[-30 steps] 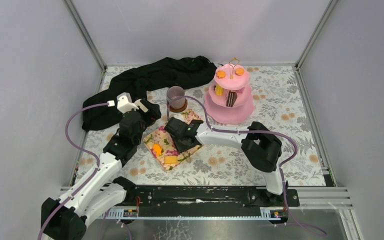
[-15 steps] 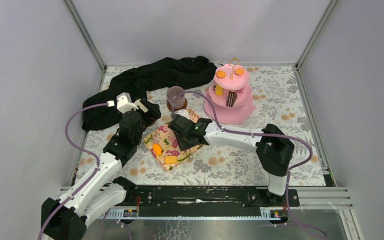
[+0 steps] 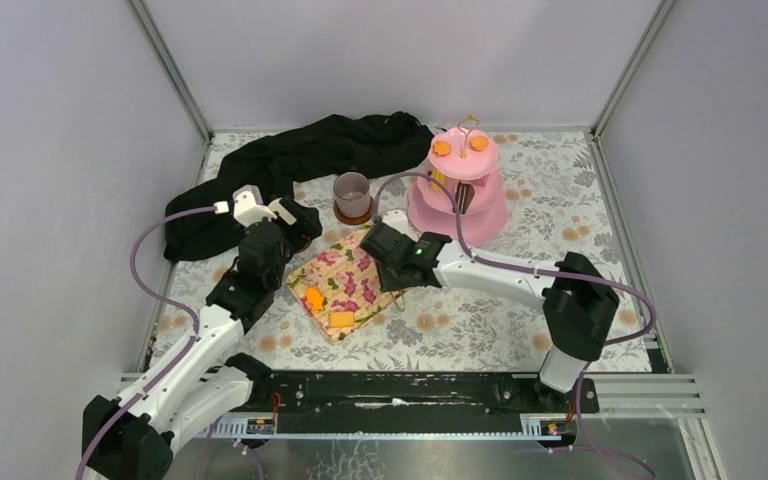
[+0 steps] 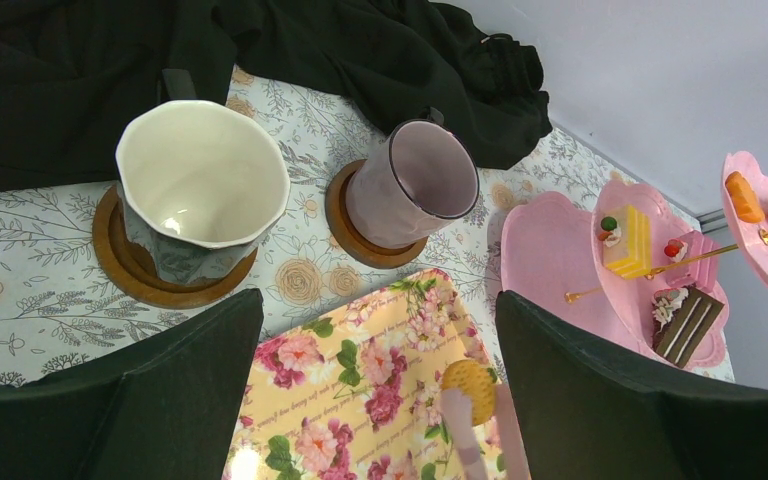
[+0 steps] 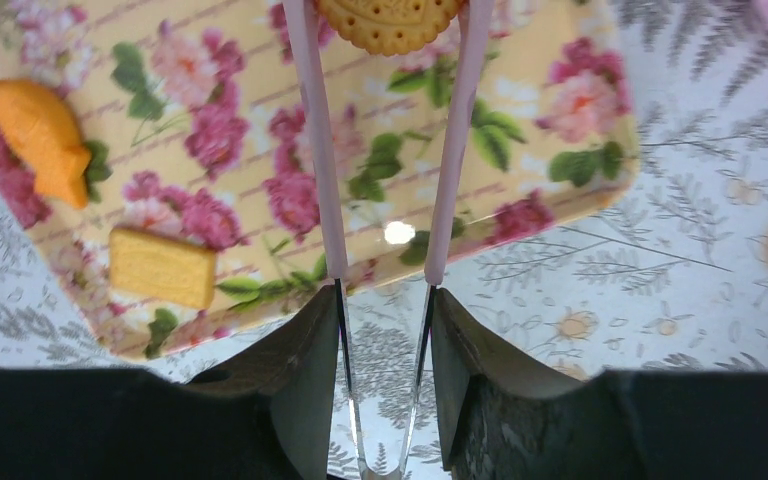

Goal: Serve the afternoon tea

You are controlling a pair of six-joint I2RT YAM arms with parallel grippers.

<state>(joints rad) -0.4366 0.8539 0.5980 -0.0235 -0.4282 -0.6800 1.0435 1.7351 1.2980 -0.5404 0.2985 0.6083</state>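
- Walls [image 3: 400, 60]: plain pale grey panels on three sides (matte, evenly lit).
- Corner posts [image 3: 168, 68]: bare aluminium.
- Table cover [image 3: 560, 190]: white, grey-leaf floral print.
- Near edge: black rail [image 3: 410, 390].

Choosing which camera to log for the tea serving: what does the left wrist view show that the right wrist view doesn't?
Left wrist only: the cream mug, the mauve mug, the black cloth and the pink stand with cakes. Right wrist only: an orange cake and a yellow biscuit on the tray. Both: the tray and a round biscuit held in pink tongs.
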